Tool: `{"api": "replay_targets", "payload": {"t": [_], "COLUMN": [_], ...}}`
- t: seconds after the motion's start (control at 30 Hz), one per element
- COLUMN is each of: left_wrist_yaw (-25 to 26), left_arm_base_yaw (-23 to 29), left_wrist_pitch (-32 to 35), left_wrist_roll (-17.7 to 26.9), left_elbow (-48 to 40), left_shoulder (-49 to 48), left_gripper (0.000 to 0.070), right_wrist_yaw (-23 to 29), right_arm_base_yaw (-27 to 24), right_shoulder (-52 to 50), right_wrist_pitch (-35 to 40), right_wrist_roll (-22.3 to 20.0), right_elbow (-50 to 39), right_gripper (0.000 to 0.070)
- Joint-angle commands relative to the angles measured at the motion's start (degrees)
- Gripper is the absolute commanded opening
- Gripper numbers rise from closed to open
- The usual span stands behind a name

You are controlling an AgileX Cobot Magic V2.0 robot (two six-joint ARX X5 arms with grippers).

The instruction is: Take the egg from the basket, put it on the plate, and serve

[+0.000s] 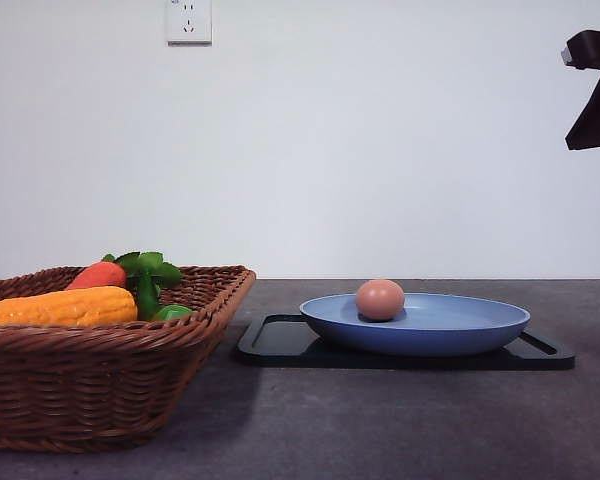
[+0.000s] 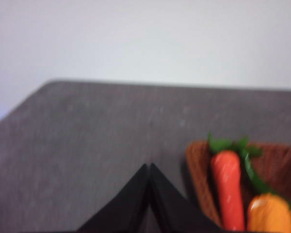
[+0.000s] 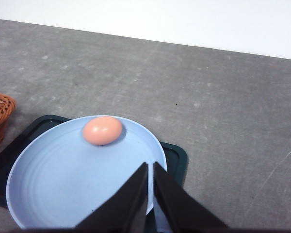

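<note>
So the egg [image 1: 380, 299] sits on the blue plate [image 1: 450, 335], left of the plate's middle in the front view, and nothing is touching it. The plate rests on a black tray [image 1: 280, 345], right of the basket [image 1: 100, 390] with its carrot [image 1: 98, 275] and corn [image 1: 65, 306].

The right gripper [image 3: 150, 167] has its fingers nearly together and hovers high, right of the plate. The left gripper [image 2: 149, 167] is pressed together near the basket.

My guess is serving comes next. Grab the plate's rim well away from the egg and keep it dead level, or it'll roll.
</note>
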Motion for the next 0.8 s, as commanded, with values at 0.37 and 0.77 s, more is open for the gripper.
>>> {"api": "replay_targets", "payload": {"t": [0.37,0.77], "left_wrist_yaw": [-0.02,-0.02], "left_arm_base_yaw": [0.08,0.08], "left_wrist_pitch": [0.61,0.64], "left_wrist_roll": [-4.43,-5.07], "left_elbow": [-9.44,-9.61], "left_shoulder": [-0.09,-0.09], "left_gripper": [0.0000,0.0000], "right_wrist_yaw": [0.15,0.15], "right_arm_base_yaw": [0.28,0.28], "right_shoulder": [0.22,0.22], "right_wrist_pitch": [0.59,0.59], "right_wrist_roll": [0.07,0.07], "right_elbow": [0.31,0.31], "right_gripper": [0.0000,0.0000]}}
